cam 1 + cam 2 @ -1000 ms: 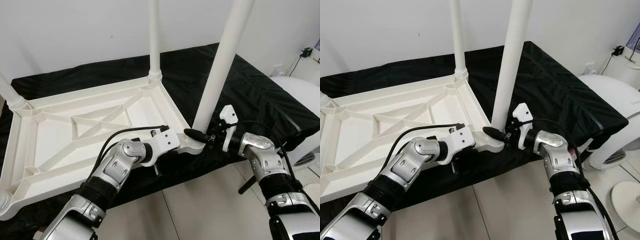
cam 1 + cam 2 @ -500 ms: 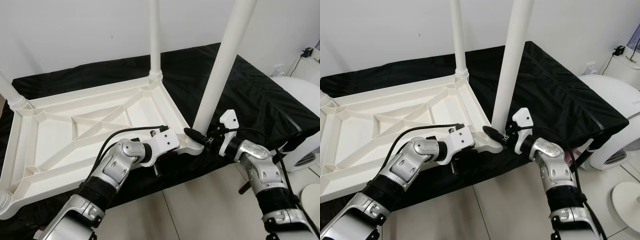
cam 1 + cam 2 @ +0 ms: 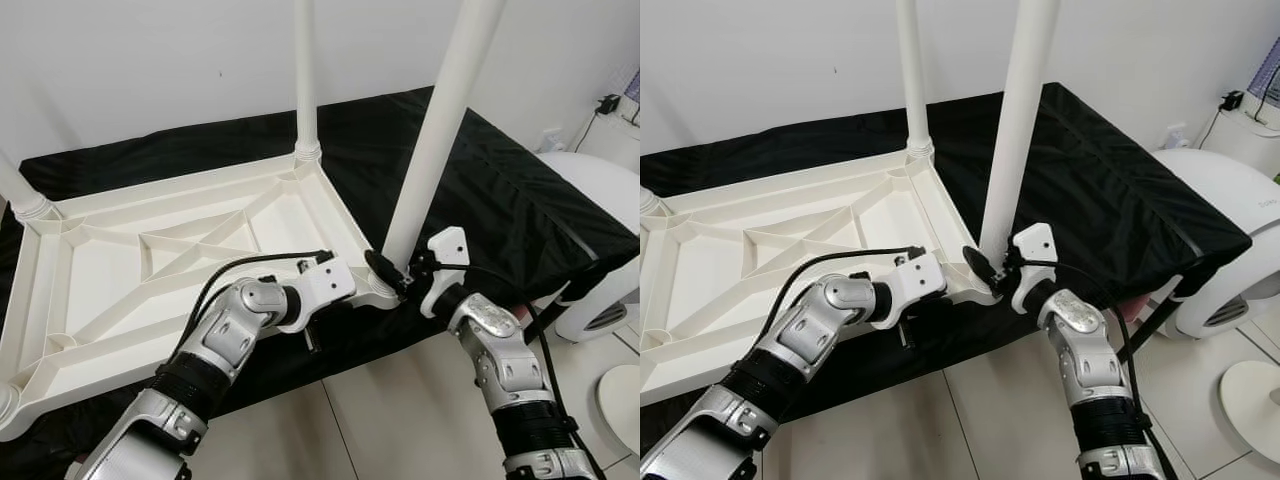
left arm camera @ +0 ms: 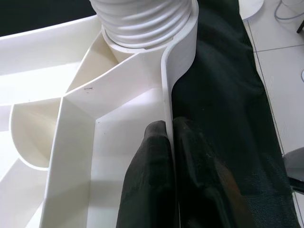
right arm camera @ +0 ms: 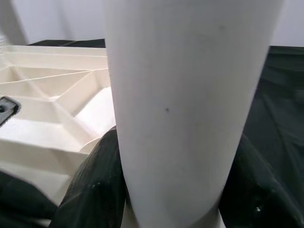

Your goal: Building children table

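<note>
Tabletop (image 3: 150, 270), the white kids' table one, is lying upside down on a black cloth (image 3: 500, 180) over some kind of bench, ribs facing up, with legs already standing in its far corners. The leg (image 3: 435, 130) in play sits in the socket at the near right corner, right by the near edge of the bench. Right gripper (image 3: 992, 268) has its black fingers (image 5: 90, 190) wrapped around the base of that leg, one each side, so it's clamped on it. Left gripper (image 4: 168, 156) is pinched shut on the tabletop's side rim just beside the same corner, one finger inside the wall and one outside, basically bracing it. What worries me: the socket has a threaded collar (image 4: 142, 19), and if the right gripper twists while the leg is tipped at all, it'll probably cross-thread or just bind. The pinch on that thin rim could also slip, and then the whole tabletop spins or slides on the slick cloth toward the near edge and the tile floor (image 3: 400, 400). That smooth round leg could just rotate inside the fingers too.
</note>
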`<state>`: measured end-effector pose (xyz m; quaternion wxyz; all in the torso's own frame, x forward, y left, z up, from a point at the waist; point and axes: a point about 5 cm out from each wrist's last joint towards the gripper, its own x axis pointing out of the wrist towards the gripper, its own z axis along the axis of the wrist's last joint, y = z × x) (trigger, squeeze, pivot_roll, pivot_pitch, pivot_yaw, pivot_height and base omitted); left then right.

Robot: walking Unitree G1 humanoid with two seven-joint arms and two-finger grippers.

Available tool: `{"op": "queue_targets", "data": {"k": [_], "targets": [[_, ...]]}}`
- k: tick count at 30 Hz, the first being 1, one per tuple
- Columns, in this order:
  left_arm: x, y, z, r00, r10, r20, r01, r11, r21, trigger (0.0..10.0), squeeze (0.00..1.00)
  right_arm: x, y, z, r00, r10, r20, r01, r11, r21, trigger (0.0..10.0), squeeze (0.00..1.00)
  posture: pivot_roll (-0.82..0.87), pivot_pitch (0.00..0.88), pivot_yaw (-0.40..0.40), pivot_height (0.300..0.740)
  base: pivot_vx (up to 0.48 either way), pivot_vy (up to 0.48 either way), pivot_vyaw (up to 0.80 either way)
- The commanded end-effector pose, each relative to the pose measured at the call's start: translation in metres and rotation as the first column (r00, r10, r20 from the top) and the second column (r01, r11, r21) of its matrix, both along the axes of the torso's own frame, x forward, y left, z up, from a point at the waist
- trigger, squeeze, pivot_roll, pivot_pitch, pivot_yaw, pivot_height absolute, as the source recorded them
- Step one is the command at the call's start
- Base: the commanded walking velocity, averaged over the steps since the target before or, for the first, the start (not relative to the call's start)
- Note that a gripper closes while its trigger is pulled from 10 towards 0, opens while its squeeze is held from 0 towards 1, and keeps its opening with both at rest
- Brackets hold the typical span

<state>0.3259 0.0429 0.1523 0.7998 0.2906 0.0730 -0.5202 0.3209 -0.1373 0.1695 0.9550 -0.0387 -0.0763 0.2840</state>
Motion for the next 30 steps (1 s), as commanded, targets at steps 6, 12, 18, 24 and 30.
{"op": "queue_targets", "data": {"k": [6,12,18,24,30], "targets": [[-0.003,-0.007,-0.002,1.0,-0.017,0.019,0.017,1.0,-0.017,10.0,0.0,-0.004,0.024,0.001,1.0,-0.027,-0.01,0.028,0.999,0.045,10.0,0.0,-0.1,0.08,0.039,0.74,0.0,0.0,0.0],[-0.004,-0.007,-0.003,1.0,-0.019,0.021,0.019,1.0,-0.015,10.0,0.0,-0.006,0.037,0.002,0.987,-0.162,-0.009,0.162,0.983,0.087,10.0,0.0,-0.1,0.07,0.036,0.74,0.0,0.0,0.0],[-0.005,-0.007,-0.004,1.0,-0.019,0.02,0.02,1.0,-0.017,10.0,0.0,-0.007,0.043,0.0,0.944,-0.329,-0.007,0.328,0.94,0.09,10.0,0.0,-0.1,0.064,0.034,0.74,0.0,0.0,0.0],[-0.005,-0.008,-0.004,1.0,-0.023,0.02,0.024,1.0,-0.018,10.0,0.0,-0.009,0.048,-0.004,0.902,-0.431,-0.02,0.431,0.898,0.09,10.0,0.0,-0.1,0.063,0.035,0.74,0.0,0.0,0.0],[-0.005,-0.01,-0.004,0.999,-0.027,0.02,0.027,0.999,-0.018,10.0,0.0,-0.009,0.053,-0.007,0.859,-0.51,-0.044,0.512,0.854,0.093,10.0,0.0,-0.1,0.063,0.035,0.74,0.0,0.0,0.0]]}}
